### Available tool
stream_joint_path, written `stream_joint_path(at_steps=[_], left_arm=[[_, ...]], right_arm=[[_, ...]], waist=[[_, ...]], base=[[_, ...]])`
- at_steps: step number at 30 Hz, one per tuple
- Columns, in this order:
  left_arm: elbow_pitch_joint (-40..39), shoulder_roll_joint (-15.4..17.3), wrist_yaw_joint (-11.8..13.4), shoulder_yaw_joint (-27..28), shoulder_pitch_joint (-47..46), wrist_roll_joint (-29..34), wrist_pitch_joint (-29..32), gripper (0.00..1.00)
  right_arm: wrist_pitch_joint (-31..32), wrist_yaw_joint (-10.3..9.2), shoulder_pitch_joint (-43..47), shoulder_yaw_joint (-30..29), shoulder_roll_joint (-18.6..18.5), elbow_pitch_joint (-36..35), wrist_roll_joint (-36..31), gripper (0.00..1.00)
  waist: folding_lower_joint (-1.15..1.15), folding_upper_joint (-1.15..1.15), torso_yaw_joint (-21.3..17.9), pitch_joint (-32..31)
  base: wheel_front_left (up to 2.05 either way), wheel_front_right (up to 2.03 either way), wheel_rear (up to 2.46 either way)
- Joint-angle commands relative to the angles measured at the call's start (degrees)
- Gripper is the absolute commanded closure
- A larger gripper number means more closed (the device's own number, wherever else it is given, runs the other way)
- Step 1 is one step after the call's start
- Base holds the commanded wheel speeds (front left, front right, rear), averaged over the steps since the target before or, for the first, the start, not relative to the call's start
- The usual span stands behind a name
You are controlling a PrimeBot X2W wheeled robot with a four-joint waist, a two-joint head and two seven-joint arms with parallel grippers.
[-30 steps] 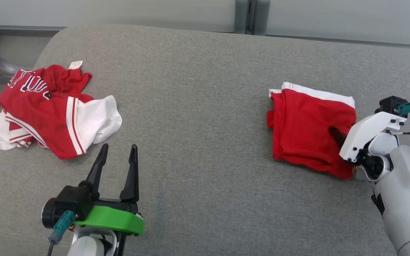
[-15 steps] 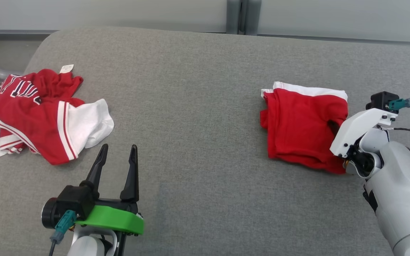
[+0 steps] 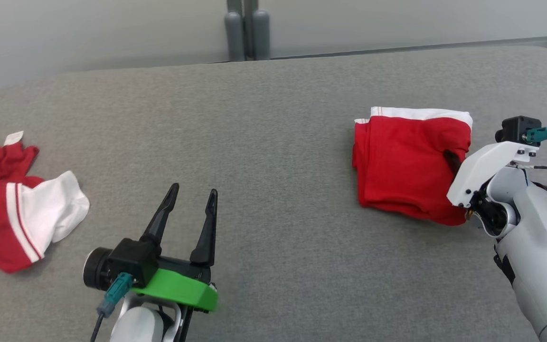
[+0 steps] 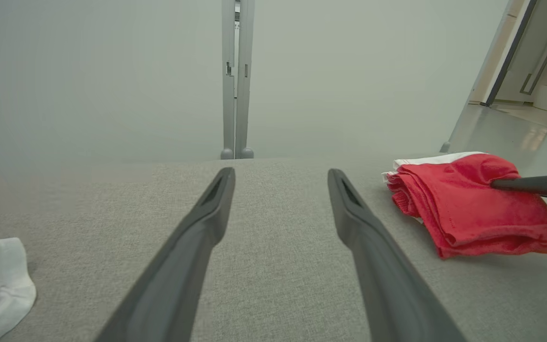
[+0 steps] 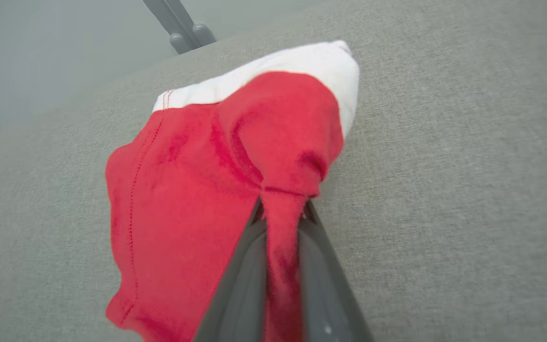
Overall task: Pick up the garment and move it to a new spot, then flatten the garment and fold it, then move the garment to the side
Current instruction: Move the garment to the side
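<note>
Lying folded into a rough square, the red cotton garment with a white band (image 3: 406, 166) sits on the grey fabric-covered worktop (image 3: 278, 118), near its right edge and toward the far side. The right gripper (image 3: 451, 159) is clenched on a pinch of red cloth at the garment's right border, raising a small ridge there. Folding looks done, so the step in hand is probably the move to the side. That calls for a low, steady pull or lift so the layers do not slide apart. The left gripper (image 3: 193, 191) hangs released near the front edge. A crumpled red-and-white jersey (image 3: 17, 213) lies at the left edge.
</note>
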Motion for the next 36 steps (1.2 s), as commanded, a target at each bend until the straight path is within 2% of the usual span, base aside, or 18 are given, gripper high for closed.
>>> stream_joint_path(at_steps=[1, 8, 14, 18, 25, 30, 36], left_arm=[[0.1, 0.1, -0.3, -0.3, -1.2, 0.4, -0.2, 0.0], [1.9, 0.1, -0.3, -3.4, -3.4, 0.9, -0.2, 0.0], [2.7, 0.4, -0.4, -5.3, -5.3, 1.3, -0.2, 0.0], [3.0, 1.3, -0.4, -6.0, -6.7, 1.6, -0.2, 0.0], [2.0, 3.7, -0.4, -7.3, -10.2, 2.4, 0.8, 0.0], [0.3, 4.9, -0.2, -7.2, -12.0, 3.0, 1.9, 0.0], [-1.0, 5.5, 0.2, -7.1, -13.4, 3.2, 2.2, 0.0]], right_arm=[[-0.6, 0.0, 0.8, 0.3, -0.5, -0.3, 0.5, 1.0], [-1.7, 0.0, 1.2, 2.0, -1.1, -1.4, 2.9, 1.0], [-3.5, 0.0, 0.3, 4.4, -2.7, -3.4, 3.4, 1.0], [-5.5, 0.0, -1.5, 6.7, -4.0, -5.0, 3.7, 1.0], [-8.9, -0.01, -8.4, 12.4, -9.9, -5.2, 4.2, 1.0], [-10.4, -0.02, -14.4, 14.6, -14.7, -3.0, 4.2, 1.0], [-10.6, -0.02, -20.6, 15.6, -20.2, 3.2, 3.4, 1.0]], waist=[[0.0, 0.0, -6.0, -0.8], [0.0, 0.0, -12.3, 0.3], [0.0, 0.0, -14.5, 2.8], [0.0, 0.0, -14.3, 5.9], [0.0, 0.0, -11.3, 14.9], [0.0, 0.0, -9.7, 20.5], [0.0, 0.0, -8.2, 24.5]], base=[[0.0, 0.0, 0.0], [0.0, 0.0, 0.0], [0.0, 0.0, 0.0], [0.0, 0.0, 0.0], [0.0, 0.0, 0.0], [0.0, 0.0, 0.0], [0.0, 0.0, 0.0]])
